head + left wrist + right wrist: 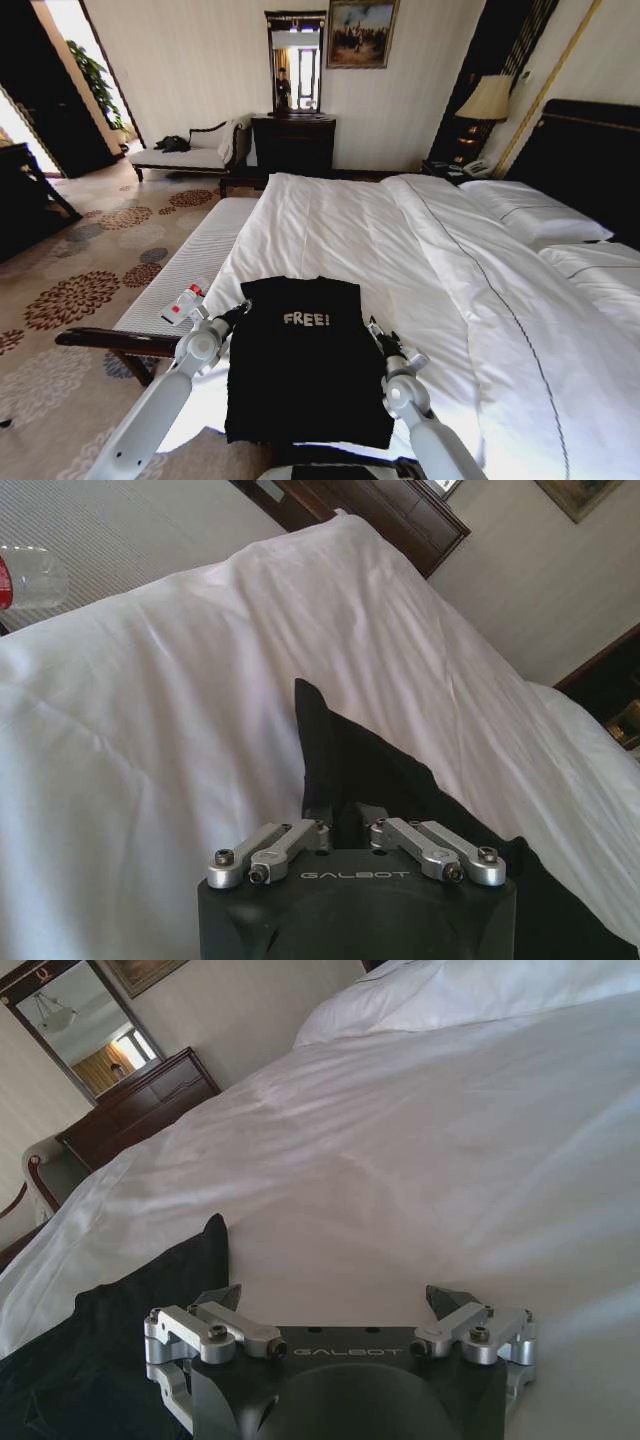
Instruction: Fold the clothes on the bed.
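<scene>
T-shirt [305, 365] is lying flat on the near part of the bed [420, 260], on the white duvet [330, 230], partly folded into a tall dark rectangle. White "FREE!" lettering [306, 319] is facing up near its far edge. The near edge is reaching the near side of the bed, close to the robot.

Left gripper [240, 311] is sitting at the shirt's left edge, near the far left corner. In the left wrist view, the gripper [343, 818] is showing its fingers [318, 810] nearly pressed together at a raised fold of black fabric [340, 760]; whether cloth is actually pinched between them, cannot tell.

Right gripper [381, 335] is sitting just beside the shirt's right edge. In the right wrist view, that gripper [338, 1300] is showing its fingers [445, 1302] spread wide, with bare duvet [400, 1160] between the tips and the shirt [130, 1310] off to one side.

A bench [190, 265] is standing alongside the bed on the robot's left, carrying a bottle [185, 302] with a red label. A dresser with mirror [293, 140] is standing against the far wall, pillows [530, 210] are lying at the headboard.
</scene>
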Controlling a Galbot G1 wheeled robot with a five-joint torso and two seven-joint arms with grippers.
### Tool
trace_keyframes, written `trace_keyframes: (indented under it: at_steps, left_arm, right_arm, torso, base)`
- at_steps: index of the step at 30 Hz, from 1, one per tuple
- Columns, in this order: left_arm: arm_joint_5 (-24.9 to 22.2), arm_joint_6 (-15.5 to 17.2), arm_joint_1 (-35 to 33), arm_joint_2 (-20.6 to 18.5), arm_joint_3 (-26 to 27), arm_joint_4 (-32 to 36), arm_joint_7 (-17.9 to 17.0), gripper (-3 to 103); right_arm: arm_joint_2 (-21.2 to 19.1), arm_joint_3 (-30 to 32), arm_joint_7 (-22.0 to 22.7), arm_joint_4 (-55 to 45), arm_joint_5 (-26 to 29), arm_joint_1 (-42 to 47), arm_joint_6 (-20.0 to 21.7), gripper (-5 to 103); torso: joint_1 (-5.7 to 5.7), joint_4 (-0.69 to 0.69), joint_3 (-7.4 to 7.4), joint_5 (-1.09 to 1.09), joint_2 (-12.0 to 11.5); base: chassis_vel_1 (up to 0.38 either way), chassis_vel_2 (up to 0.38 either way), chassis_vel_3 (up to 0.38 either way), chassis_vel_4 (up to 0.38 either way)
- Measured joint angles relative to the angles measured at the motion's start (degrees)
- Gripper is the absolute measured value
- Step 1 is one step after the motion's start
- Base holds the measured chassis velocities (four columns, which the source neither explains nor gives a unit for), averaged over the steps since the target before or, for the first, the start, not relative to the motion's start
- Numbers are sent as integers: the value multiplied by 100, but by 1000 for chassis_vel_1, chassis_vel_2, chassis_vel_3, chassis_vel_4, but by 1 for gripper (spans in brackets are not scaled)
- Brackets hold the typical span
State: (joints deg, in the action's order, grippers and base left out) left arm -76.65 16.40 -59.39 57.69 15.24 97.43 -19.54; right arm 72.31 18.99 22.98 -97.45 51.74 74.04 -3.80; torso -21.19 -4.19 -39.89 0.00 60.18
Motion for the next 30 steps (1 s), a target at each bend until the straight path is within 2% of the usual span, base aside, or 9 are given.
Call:
trace_keyframes:
  at_steps: [1, 4, 11, 15, 17, 20, 23, 26, 30]
  left_arm:
    - [11, 1, -8, -5, 0, -7, 0, 16]
    - [38, 10, -60, -39, 35, -23, 0, 2]
    - [37, 20, -82, -66, 86, -24, -1, -1]
    - [35, 30, -76, -59, 91, -43, -2, 19]
    - [35, 30, -73, -56, 91, -46, -3, 19]
    - [33, 39, -56, -38, 80, -50, -5, 35]
    - [29, 45, -58, -37, 78, -36, -8, 41]
    - [4, 75, -101, -49, 88, 112, -20, 56]
    - [-43, 106, -129, -80, 88, 310, -33, 68]
  right_arm:
    - [1, 0, 0, 2, -1, -2, 0, 100]
    - [4, 6, 0, 16, -2, -9, -3, 100]
    - [11, 13, 0, 31, -13, -10, -10, 100]
    - [27, 11, 2, 33, -22, -10, -13, 100]
    - [30, 10, 2, 33, -24, -10, -14, 100]
    - [30, 10, 2, 33, -32, -2, -16, 100]
    - [28, 12, 2, 33, -33, 2, -16, 100]
    - [20, 35, 4, 18, -32, 14, -16, 100]
    - [22, 93, 7, -20, -32, 57, -17, 100]
  torso:
    - [0, 0, 0, 0, 0]
    - [-1, 0, 0, 0, 0]
    - [-1, 0, 0, 0, 0]
    - [-1, 0, 0, 0, 0]
    - [-1, 0, 0, 0, 0]
    - [-1, 0, 0, 0, 0]
    - [-1, 0, 0, 0, 0]
    - [-1, 0, 0, 0, 0]
    - [-1, -1, 0, 0, 0]
  base:
    - [0, 0, 0, 0]
    - [0, 0, 0, 0]
    - [0, 0, 0, 0]
    - [0, 0, 0, 0]
    - [0, 0, 0, 0]
    - [0, 0, 0, 0]
    - [0, 0, 0, 0]
    - [0, 0, 0, 0]
    - [0, 0, 0, 0]
